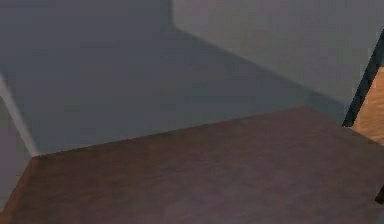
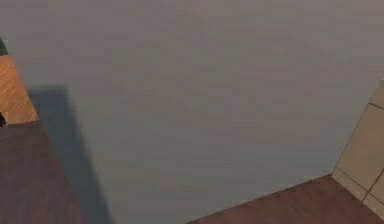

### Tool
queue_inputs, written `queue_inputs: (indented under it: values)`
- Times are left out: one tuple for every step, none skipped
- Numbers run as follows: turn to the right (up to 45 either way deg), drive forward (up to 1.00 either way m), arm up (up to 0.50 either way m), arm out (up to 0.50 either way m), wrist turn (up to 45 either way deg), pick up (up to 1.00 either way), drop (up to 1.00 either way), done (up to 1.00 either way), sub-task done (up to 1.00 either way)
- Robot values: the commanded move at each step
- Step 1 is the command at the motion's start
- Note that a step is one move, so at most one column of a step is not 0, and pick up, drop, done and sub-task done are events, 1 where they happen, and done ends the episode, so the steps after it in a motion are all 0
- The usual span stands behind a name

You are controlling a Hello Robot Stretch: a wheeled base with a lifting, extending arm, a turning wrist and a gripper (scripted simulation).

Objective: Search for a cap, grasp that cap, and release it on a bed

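Facing a corner of grey wall (image 1: pixel 100 70) over dark wood floor (image 1: pixel 200 170), close in. Risk one: driving on and bumping the base into that wall. Risk two: turning tightly and clipping the dark upright edge (image 1: pixel 362 80) at the forward view's right. Cannot tell where the cap lies, nor how the jaws stand. Probably safest: backing off, then searching toward the orange-brown floor (image 2: pixel 15 90).

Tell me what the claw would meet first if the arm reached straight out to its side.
Probably the grey wall, just past a strip of dark wood floor; how far off it stands is unclear.
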Motion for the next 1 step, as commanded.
queue_inputs:
  values:
    - [0.0,0.6,0.0,0.0,0.0,0.0,0.0,0.0,0.0]
